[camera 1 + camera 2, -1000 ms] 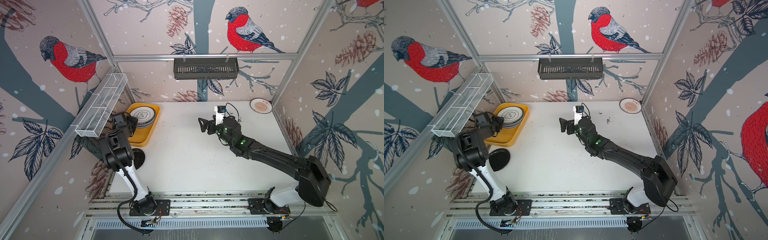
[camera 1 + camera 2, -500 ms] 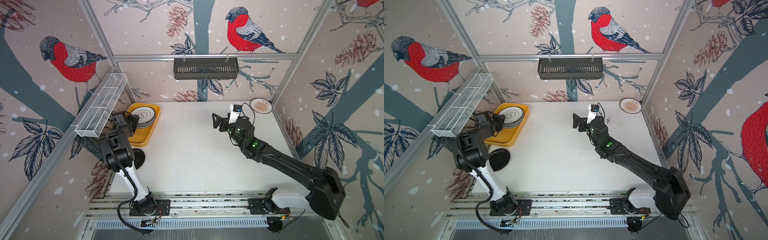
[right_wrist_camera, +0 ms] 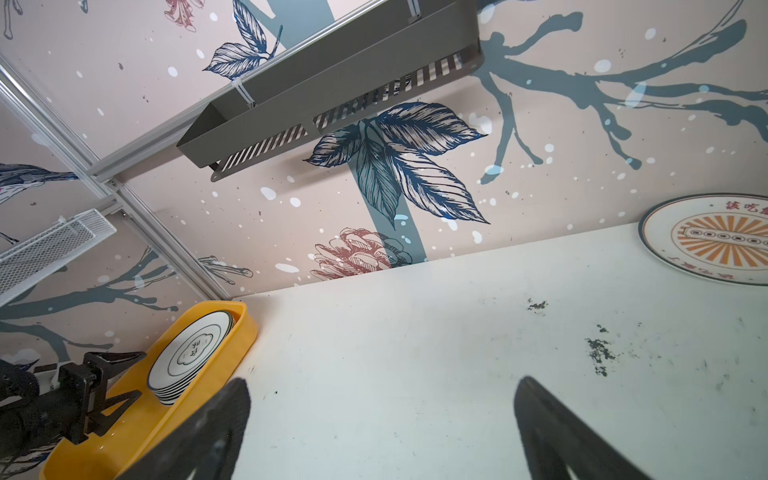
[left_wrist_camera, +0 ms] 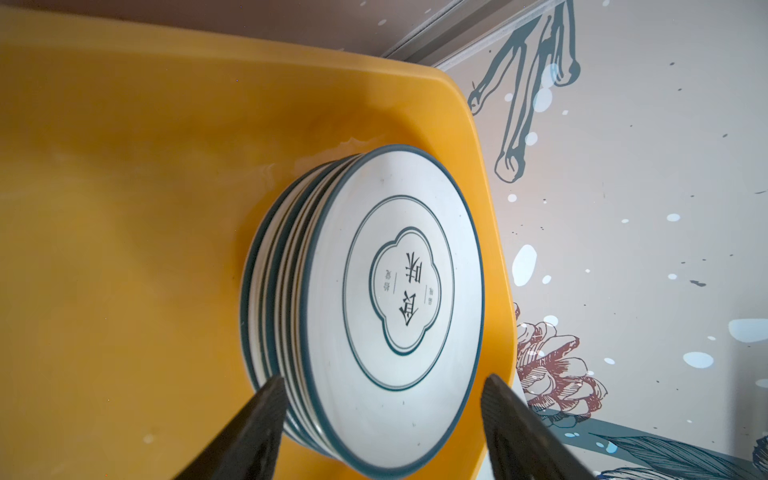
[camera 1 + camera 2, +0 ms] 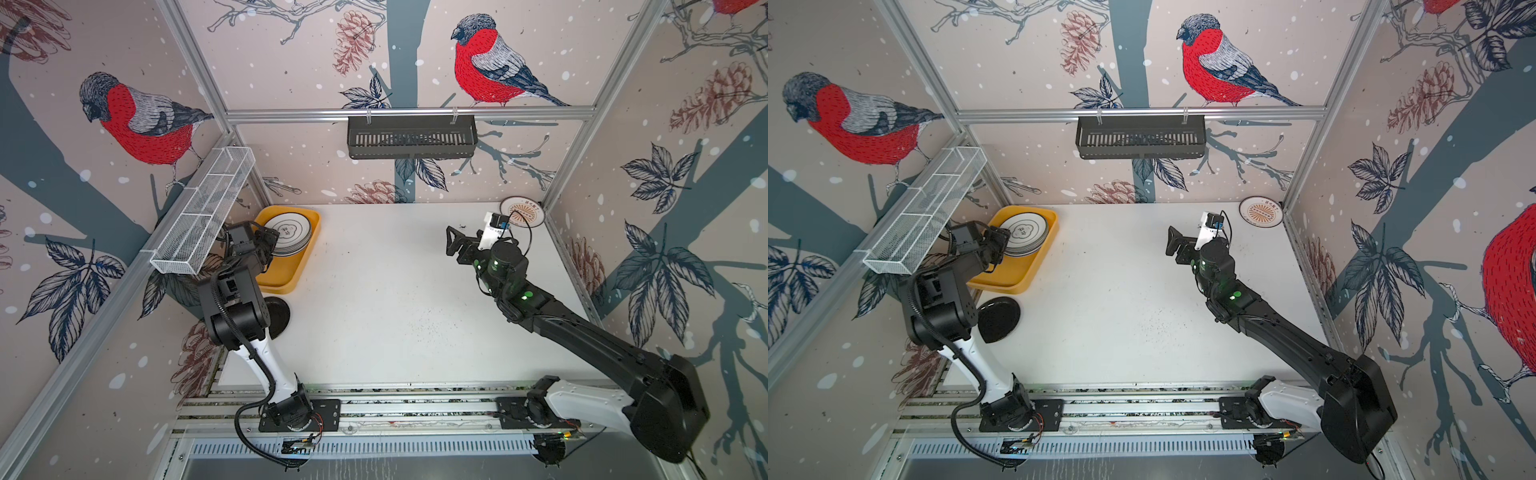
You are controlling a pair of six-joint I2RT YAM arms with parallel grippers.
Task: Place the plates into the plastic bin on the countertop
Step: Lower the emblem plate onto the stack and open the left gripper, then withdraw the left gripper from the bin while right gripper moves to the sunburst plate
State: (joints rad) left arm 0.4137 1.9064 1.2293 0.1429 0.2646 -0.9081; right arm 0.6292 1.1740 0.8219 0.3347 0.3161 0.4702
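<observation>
One mesh basket (image 5: pixel 203 212) hangs near the plastic bin (image 5: pixel 286 275).

Bin (image 4: pixel 124 208) at the table's far left corner is showing smooth yellow plastic, glossy, catching soft highlights. Plates (image 4: pixel 395 291) stacked in it are looking glazed, white, shiny. Table (image 5: pixel 395 311) is reading matt white, lightly specked and smudged. Black plate (image 5: pixel 998 320) by the left edge is looking dull, matt. Rails (image 5: pixel 407 113) are showing brushed metal. Basket (image 5: pixel 203 212) is showing white wire mesh. Rack (image 3: pixel 332 104) is looking like matt dark sheet metal.
</observation>
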